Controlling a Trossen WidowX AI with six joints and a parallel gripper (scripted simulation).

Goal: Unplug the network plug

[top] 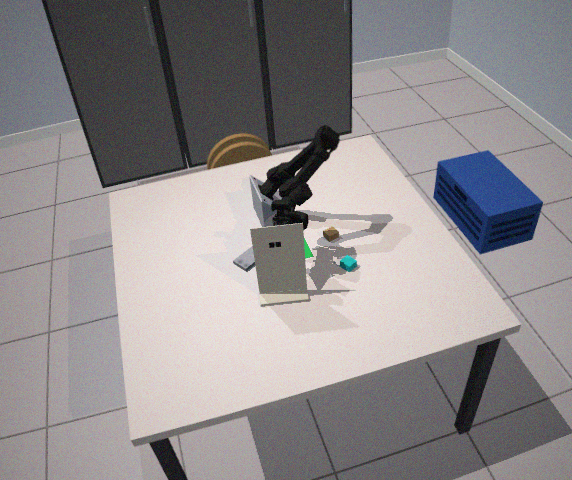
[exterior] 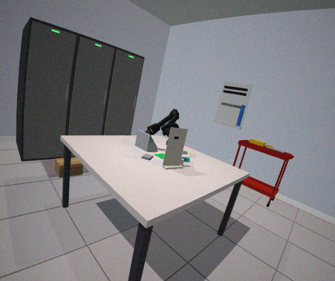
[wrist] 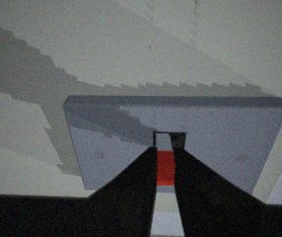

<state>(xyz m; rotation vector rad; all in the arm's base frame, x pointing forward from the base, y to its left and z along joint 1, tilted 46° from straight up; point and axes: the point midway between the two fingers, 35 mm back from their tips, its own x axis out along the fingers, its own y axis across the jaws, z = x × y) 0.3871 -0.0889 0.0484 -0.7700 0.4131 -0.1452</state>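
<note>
The upright panel (top: pixel 280 271) (exterior: pixel 175 151) (wrist: pixel 116 168) stands on the table. It is pale in the top and exterior views and grey-blue in the wrist view, with a small dark opening near the middle there. The red plug (wrist: pixel 166 170) is at this opening, and a pale part shows just above it. How deep the plug sits cannot be told. My gripper (wrist: pixel 165 155) is shut on the plug, with a finger on each side. The panel hides the fingertips in the top view. The green marked square (top: pixel 308 250) (exterior: pixel 159 156) lies on the table behind the panel, partly hidden.
A grey angled stand (top: pixel 262 209) (exterior: pixel 144 141) is close beside the arm. A flat grey box (top: pixel 244 259) (exterior: pixel 147 156) lies left of the panel. A brown block (top: pixel 330 234) and a teal block (top: pixel 348 263) (exterior: pixel 187 158) lie to its right.
</note>
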